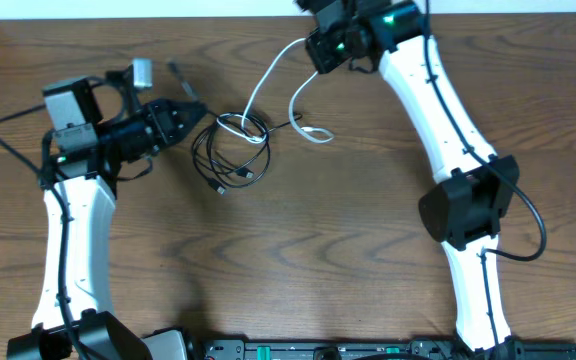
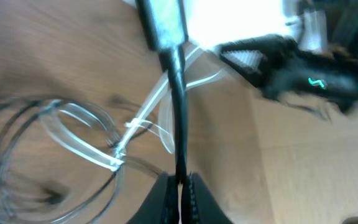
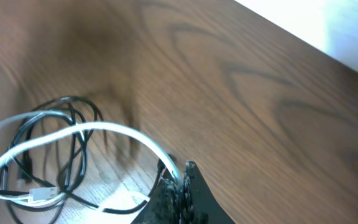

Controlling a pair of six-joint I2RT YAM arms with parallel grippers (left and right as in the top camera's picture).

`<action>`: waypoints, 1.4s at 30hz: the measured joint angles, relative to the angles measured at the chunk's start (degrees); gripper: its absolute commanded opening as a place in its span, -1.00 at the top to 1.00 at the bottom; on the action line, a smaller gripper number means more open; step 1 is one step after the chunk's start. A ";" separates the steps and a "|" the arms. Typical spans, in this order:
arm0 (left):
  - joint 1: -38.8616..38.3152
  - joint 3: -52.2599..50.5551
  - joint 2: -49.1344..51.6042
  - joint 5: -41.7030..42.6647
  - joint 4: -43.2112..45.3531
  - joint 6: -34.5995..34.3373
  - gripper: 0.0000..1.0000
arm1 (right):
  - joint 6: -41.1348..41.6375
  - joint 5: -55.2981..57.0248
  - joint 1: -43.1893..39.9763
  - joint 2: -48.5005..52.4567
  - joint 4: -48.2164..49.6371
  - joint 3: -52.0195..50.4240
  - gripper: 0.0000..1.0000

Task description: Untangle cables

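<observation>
Pinching shows in wrist views: left hand grips black cable, right hand white cable

White arm links, black joints and jaws, thick black wires, green lights.

Black cable: thin, in loose tangled coils, one plug end lifted leftward. White cable: shorter, threaded through the coils, arcing up and away.

No text, label, brand, number or sign is readable in any view; the green lit marks form no letters.
</observation>
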 measured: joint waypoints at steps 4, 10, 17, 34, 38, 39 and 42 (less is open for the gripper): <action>2.67 -0.04 -0.02 -12.66 -7.78 -4.00 0.85 | 4.61 -1.81 -2.78 0.00 -1.27 0.90 0.98; 4.79 -0.07 -0.02 -31.80 -13.84 -10.32 0.85 | 7.08 2.54 -5.03 0.00 -5.55 0.94 0.98; 4.87 -0.07 -0.02 -40.11 -14.93 -12.94 0.85 | 7.04 5.75 -6.05 0.00 -10.12 0.94 0.98; -1.16 -0.07 9.03 -43.17 -13.55 -11.17 0.85 | 0.92 -10.84 2.25 0.00 -15.85 -4.26 0.98; -1.18 -0.07 9.88 -43.17 -13.31 -10.93 0.85 | -2.08 -11.72 7.76 0.00 -15.74 -8.24 0.98; -1.18 -0.07 9.90 -43.17 -13.31 -10.93 0.85 | -2.67 -12.15 8.98 0.00 -15.76 -8.74 0.98; -1.16 -0.07 9.90 -43.17 -13.18 -10.88 0.85 | -5.68 -15.26 12.07 0.00 -15.76 -9.16 0.98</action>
